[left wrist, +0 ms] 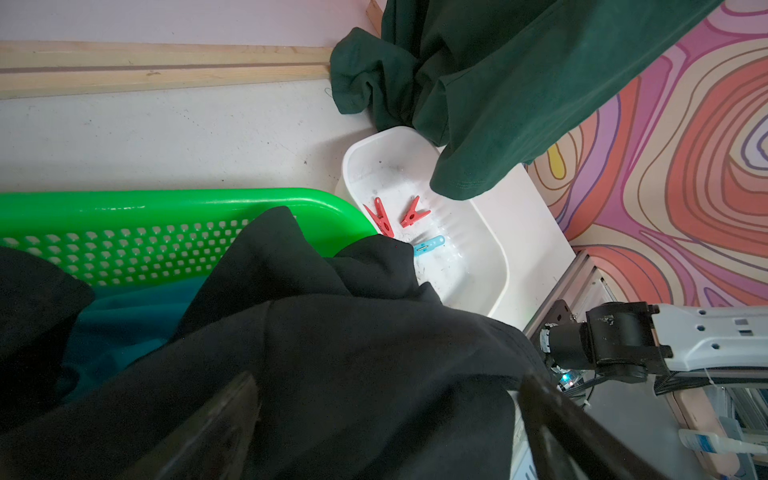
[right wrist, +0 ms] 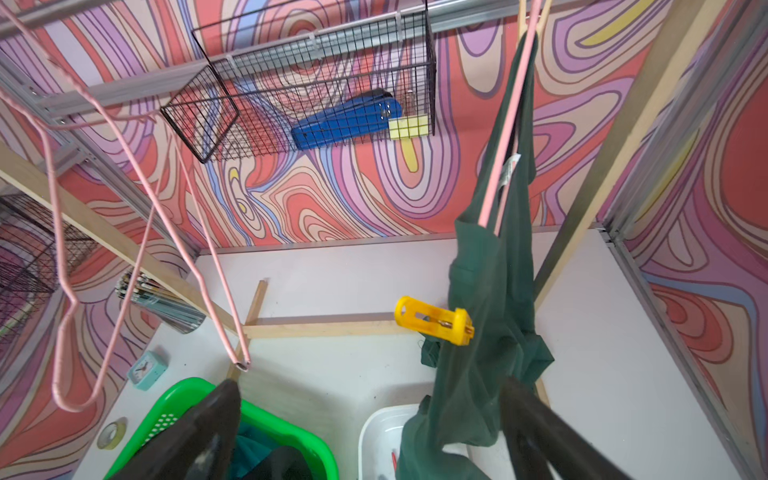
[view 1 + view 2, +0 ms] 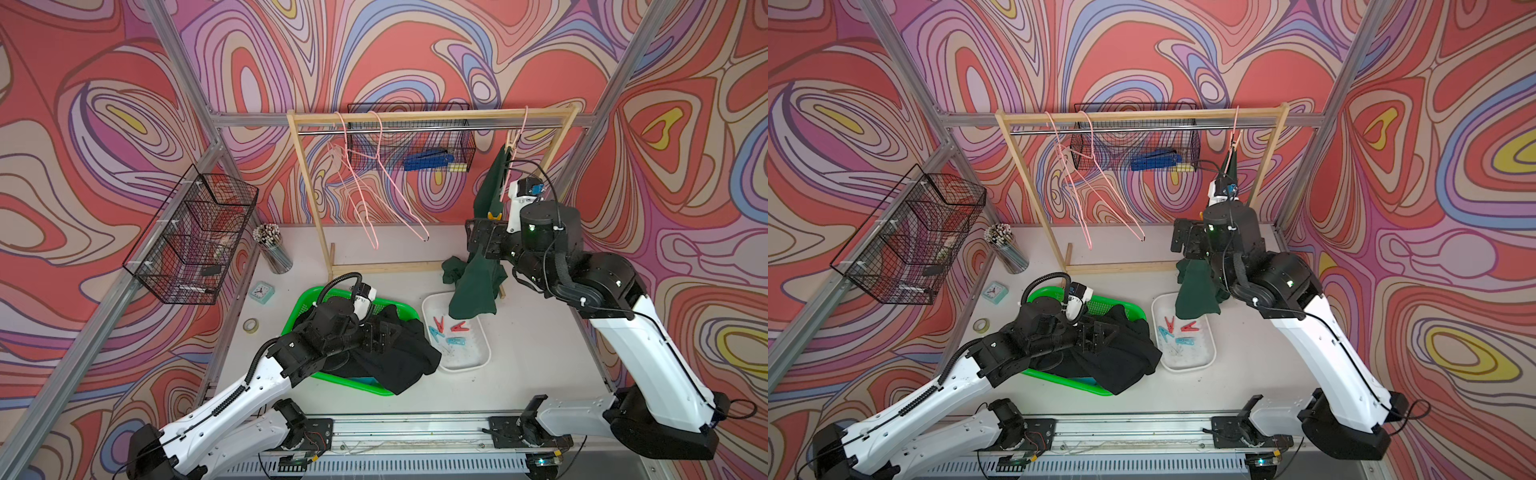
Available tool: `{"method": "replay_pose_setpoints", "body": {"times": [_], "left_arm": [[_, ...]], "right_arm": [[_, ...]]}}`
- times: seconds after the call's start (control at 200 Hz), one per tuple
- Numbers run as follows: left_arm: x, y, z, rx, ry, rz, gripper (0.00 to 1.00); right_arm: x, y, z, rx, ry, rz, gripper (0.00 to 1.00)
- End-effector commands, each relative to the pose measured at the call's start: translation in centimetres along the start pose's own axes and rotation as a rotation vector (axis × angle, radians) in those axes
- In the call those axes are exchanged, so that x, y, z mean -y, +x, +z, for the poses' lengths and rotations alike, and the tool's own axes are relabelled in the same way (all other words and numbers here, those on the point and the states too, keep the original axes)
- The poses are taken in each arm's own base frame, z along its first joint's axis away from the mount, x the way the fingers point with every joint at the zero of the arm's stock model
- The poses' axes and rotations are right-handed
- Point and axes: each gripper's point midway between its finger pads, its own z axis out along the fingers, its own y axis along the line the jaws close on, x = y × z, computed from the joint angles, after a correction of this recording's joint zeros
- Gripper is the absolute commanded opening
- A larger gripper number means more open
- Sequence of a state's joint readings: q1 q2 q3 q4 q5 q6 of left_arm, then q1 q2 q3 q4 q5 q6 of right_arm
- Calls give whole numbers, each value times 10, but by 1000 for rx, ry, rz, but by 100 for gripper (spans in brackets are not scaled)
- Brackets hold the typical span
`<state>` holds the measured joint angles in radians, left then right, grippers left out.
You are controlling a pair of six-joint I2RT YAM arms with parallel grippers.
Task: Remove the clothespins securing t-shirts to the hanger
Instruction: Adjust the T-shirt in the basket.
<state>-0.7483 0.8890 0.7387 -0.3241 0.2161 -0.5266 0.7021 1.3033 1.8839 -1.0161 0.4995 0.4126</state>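
While the right claw (image 2: 370,395) stands with its fingers spread wide and gripping nothing, the yellow clothespin (image 2: 434,322) sits ahead of it, beyond the fingertips and clear of them. The left claw (image 1: 386,382) is likewise spread and empty, poised just above the black t-shirt (image 1: 332,332) heaped in the green basket (image 1: 166,199).

Risks, as judged:
- The dark green t-shirt (image 2: 490,270) hangs loose right beside one finger of the right claw. If the claw closes off-line, it may pinch cloth instead of the peg.
- The pink hanger (image 2: 505,141) hangs freely, so a push on the peg may swing it away from the claw.
- Squeezing the peg's clamped end instead of its free end would not release it.

Condition of the task item: the peg is bright yellow plastic, with its metal spring visible. It clamps the shirt's bunched edge and juts out sideways. Two red clothespins (image 1: 395,216) and some light blue ones already lie in the white tray (image 1: 496,266), below the right claw and just beside the left.
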Motion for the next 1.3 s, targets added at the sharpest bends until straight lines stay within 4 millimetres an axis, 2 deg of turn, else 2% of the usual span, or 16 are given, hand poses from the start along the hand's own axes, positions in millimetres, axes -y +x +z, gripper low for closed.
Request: {"method": "replay_pose_setpoints", "body": {"times": [0.0, 0.135, 0.22, 0.29, 0.371, 0.461, 0.586, 0.741, 0.886, 1.097, 1.182, 1.257, 1.292], "left_arm": [[-1, -2, -8, 15, -15, 17, 100], [-12, 2, -11, 19, -67, 24, 100], [-33, 3, -17, 19, -174, -14, 100], [-36, 4, -17, 5, -159, -42, 100], [-34, 9, -10, -32, -116, -86, 100], [-38, 18, 1, -92, -100, -137, 100], [-53, 32, 13, -169, -128, -230, 100], [-54, 43, 26, -197, -65, -338, 100], [-54, 47, 37, -180, 9, -447, 100], [-64, 60, 50, -226, -17, -506, 99], [-67, 60, 56, -216, -17, -536, 99], [-71, 60, 62, -194, -20, -580, 99], [-69, 54, 66, -171, 3, -597, 99]], "right_arm": [[14, 7, -1, -11, 46, -3, 95], [19, 18, 3, -29, 61, -6, 92], [24, 25, 4, -37, 78, -12, 83], [29, 29, 4, -41, 88, -13, 79], [31, 30, 5, -40, 89, -16, 72], [28, 32, 11, -67, 74, -41, 70], [31, 28, 23, -104, 106, -84, 62], [32, 27, 31, -104, 107, -84, 56], [35, 32, 36, -108, 120, -78, 45], [36, 20, 32, -69, 115, -80, 21], [35, 18, 32, -58, 111, -87, 12], [36, 14, 31, -43, 111, -93, 8], [36, 12, 31, -36, 110, -97, 5]]}}
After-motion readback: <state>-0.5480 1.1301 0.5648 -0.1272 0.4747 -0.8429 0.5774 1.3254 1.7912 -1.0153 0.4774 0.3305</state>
